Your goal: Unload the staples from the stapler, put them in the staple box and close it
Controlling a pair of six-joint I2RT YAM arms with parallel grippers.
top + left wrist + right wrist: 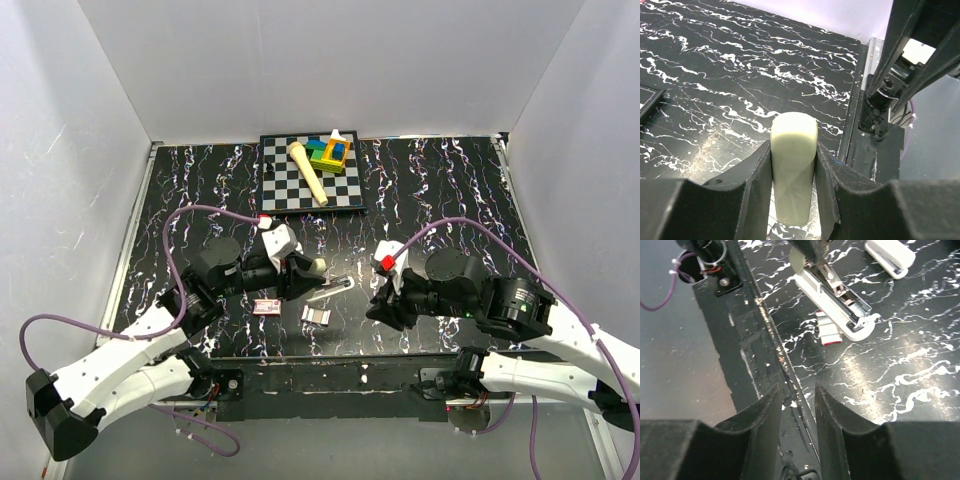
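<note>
Pinching the stapler (836,294) at its cream end, left gripper (793,150) clamped; right gripper (795,396) half-open, empty, near the staples (317,314) by the table (450,200) front edge.

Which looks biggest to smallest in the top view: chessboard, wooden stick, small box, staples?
1. chessboard
2. wooden stick
3. small box and staples: about alike, too close to rank

We see bright, even light from overhead; shadows on the desk (440,180) are faint. Its glossy black top throws white glare in the right wrist view, where the stapler (836,297) glints. Both wrist views go soft and dark at the bottom edge.
</note>
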